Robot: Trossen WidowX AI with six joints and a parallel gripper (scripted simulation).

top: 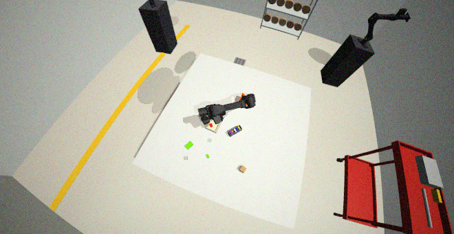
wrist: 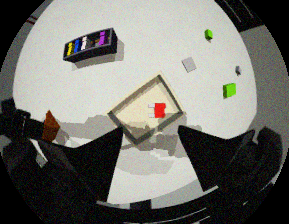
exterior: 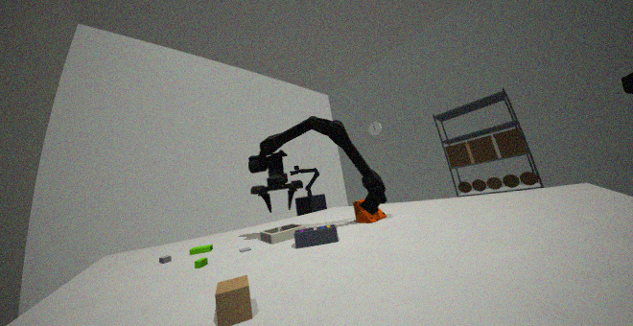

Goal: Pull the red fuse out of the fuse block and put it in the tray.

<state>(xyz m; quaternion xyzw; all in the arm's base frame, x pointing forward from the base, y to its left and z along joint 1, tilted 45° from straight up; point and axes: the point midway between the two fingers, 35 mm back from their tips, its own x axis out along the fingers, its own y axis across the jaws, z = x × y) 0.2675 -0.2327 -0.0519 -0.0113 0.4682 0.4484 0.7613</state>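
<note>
Evidently the end effector [exterior: 280, 210] [wrist: 151, 129] stood wide, its fingers well apart with nothing between them, above the tray [top: 216, 131] [exterior: 274, 239] [wrist: 137, 92]. The red fuse [top: 210, 125] [wrist: 159, 110] lay inside the tray, flat on its floor, its two pale prongs pointing toward the block's side in the wrist view. The tray itself sat inward from the long edge of the table [top: 275, 184] [exterior: 432, 257] [wrist: 40, 80] that ran along the yellow floor line, well away from every corner. The block [top: 229, 133] [exterior: 316, 237] [wrist: 92, 46] was just beside it, toward the table's middle, apart from the end effector, with the other fuses standing in its slots.

The fuse looked light and stiff, probably hard plastic with thin metal prongs. Its smooth sides might have slipped under a weak pinch, and the prongs seemed the part most likely to bend. Had it needed lifting again, the broad red body was the place to take hold, squarely across its sides, leaving the prongs alone. The job looked all but done; a straight rise clear of the tray walls and block seemed the sensible finish.
</note>
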